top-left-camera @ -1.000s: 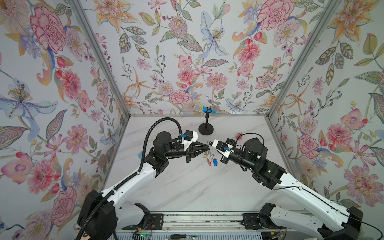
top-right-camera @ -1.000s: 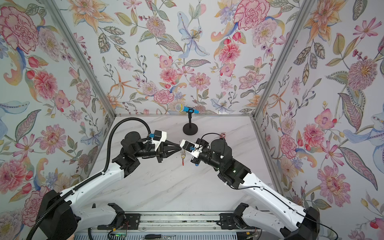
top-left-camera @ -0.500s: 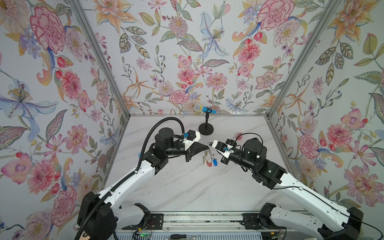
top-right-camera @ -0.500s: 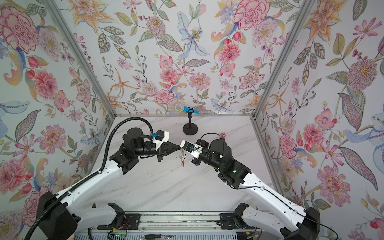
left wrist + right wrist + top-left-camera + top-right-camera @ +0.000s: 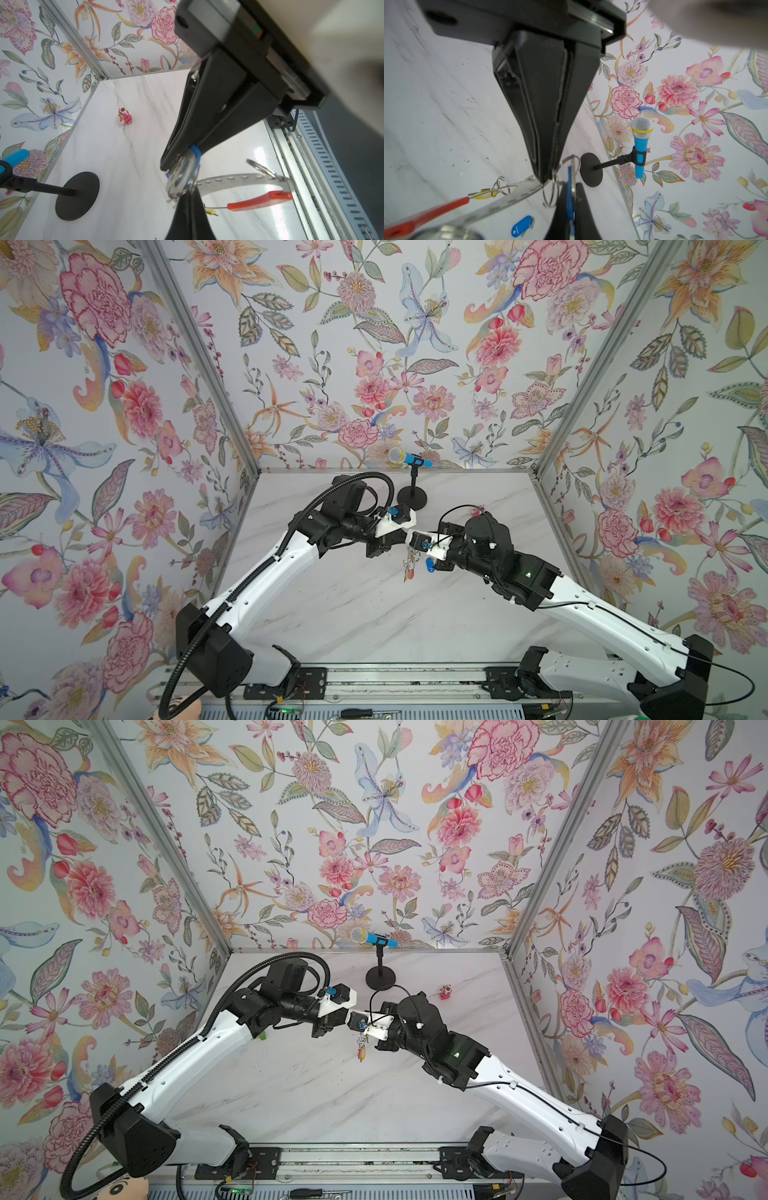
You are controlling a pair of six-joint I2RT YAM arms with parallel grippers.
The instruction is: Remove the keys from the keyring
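Note:
Both grippers meet above the middle of the table. The keyring (image 5: 245, 179) is a grey band with a red sleeve (image 5: 259, 200). It hangs between them, and my left gripper (image 5: 188, 199) is shut on its band end. My right gripper (image 5: 569, 199) is shut on a blue-tagged key (image 5: 569, 187) whose split ring (image 5: 550, 193) is beside the left fingertips (image 5: 545, 176). A yellow tag (image 5: 485, 195) is still on the ring. In both top views the keys (image 5: 409, 568) (image 5: 361, 1048) dangle under the grippers (image 5: 401, 540) (image 5: 413, 542). One blue-tagged key (image 5: 522, 226) lies loose on the table.
A toy microphone (image 5: 405, 457) on a stand with a round black base (image 5: 412, 497) is at the back middle. A small red-pink toy figure (image 5: 445, 992) is at the back right. Floral walls close three sides, and a rail (image 5: 374, 680) runs along the front.
My left gripper has come down a little and turned beside the right gripper, and its fingers have shut on the keyring. The right arm has also come down a little and turned.

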